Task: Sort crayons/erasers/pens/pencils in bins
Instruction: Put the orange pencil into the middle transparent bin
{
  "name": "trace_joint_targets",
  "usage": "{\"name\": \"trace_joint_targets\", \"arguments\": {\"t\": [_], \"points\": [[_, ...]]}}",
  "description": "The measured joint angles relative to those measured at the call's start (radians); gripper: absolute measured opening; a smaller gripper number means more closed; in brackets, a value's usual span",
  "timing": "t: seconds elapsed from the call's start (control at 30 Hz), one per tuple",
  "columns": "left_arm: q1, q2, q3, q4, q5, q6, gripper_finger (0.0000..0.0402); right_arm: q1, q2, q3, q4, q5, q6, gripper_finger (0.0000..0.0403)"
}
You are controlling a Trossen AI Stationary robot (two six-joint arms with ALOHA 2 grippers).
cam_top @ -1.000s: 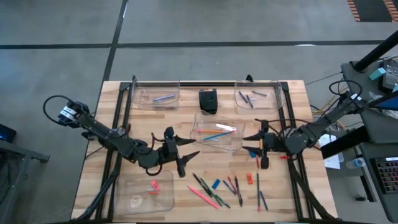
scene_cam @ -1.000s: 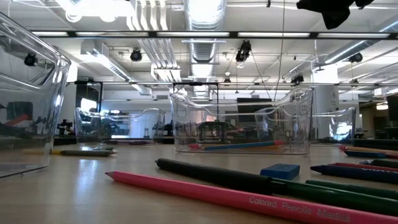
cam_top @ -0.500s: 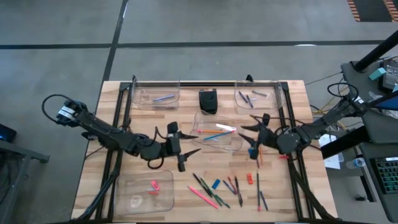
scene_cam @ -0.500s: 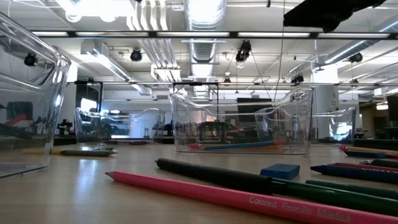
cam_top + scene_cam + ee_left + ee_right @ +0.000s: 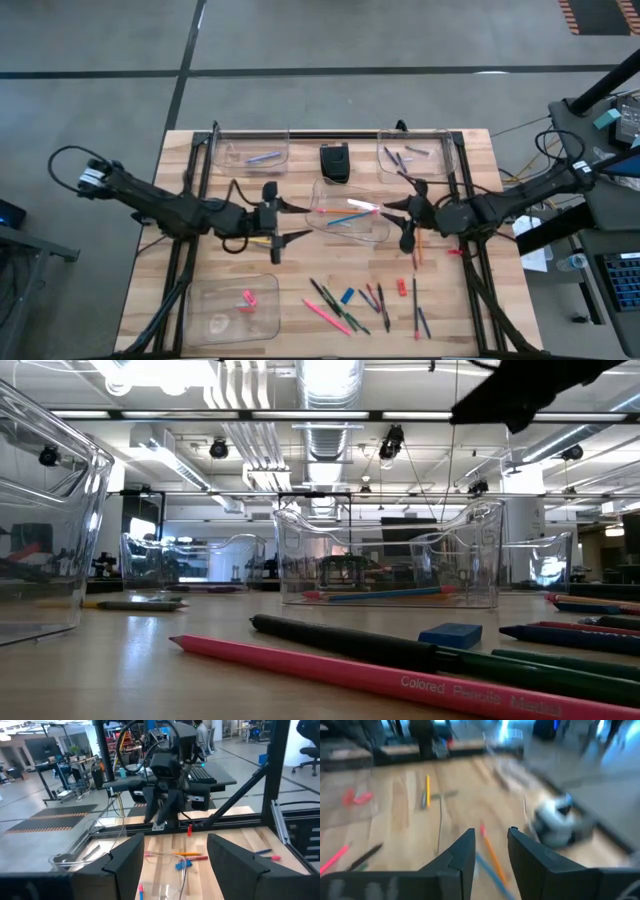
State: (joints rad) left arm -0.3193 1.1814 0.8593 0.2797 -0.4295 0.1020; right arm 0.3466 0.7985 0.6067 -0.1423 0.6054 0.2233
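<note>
Reviewing the high view, with 12 o'clock as the table's far edge: my right gripper (image 5: 398, 222) hangs at the 3 o'clock rim of the middle bin (image 5: 384, 237). It grips nothing yet. My left gripper (image 5: 289, 222) waits at that bin's 9 o'clock side, fingers half open and empty.

Finding: the step in hand looks like fetching the next pencil for this bin. The nearest candidate is the orange pencil (image 5: 418, 251), lying flat on the table just beside my right gripper, toward 5 o'clock from it. Its long axis runs close to 12–6. Which end is the tip I cannot make out.

Recommendation:
- Turn the wrist so the closing line crosses that axis, roughly 9–3.
- Descend over the pencil's middle so it does not tip when lifted.
- Stay clear of the bin wall and the red crayon (image 5: 413, 262) close alongside.
- When placing, swing the pencil toward 9–3 to match the blue pencil (image 5: 346, 219) already inside, which lies nearly 8–2.

Remaining loose sticks (image 5: 350, 300) lie toward 6 o'clock.
</note>
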Motion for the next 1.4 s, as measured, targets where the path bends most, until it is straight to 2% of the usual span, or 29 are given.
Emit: {"name": "trace_joint_targets", "arguments": {"t": [0.2, 0.43, 0.7, 0.77, 0.87, 1.1, 1.4], "points": [[-0.012, -0.031, -0.001, -0.073, 0.002, 0.01, 0.0203, 0.0, 0.003, 0.098, -0.432, -0.004, 0.379, 0.0104], [-0.026, -0.067, -0.001, -0.119, 0.002, -0.035, 0.0203, 0.0, 0.023, 0.16, -0.717, -0.007, 0.673, 0.01], [-0.068, -0.09, -0.001, -0.144, 0.001, -0.043, 0.0203, 0.0, 0.026, 0.13, -1.127, -0.032, 1.11, 0.0093], [-0.071, -0.09, -0.001, -0.144, 0.001, -0.043, 0.0203, 0.0, 0.023, 0.095, -1.139, -0.067, 1.18, 0.0089], [-0.071, -0.089, -0.001, -0.143, 0.001, -0.043, 0.0203, 0.0, 0.02, 0.026, -1.057, -0.112, 1.201, 0.0083], [-0.074, -0.089, -0.001, -0.15, 0.0, -0.052, 0.0203, -0.026, 0.021, -0.054, -0.872, -0.106, 1.172, 0.0072], [-0.074, -0.088, -0.002, -0.158, 0.0, -0.071, 0.0203, -0.19, 0.03, -0.134, -0.794, -0.082, 1.158, 0.0074]]}}
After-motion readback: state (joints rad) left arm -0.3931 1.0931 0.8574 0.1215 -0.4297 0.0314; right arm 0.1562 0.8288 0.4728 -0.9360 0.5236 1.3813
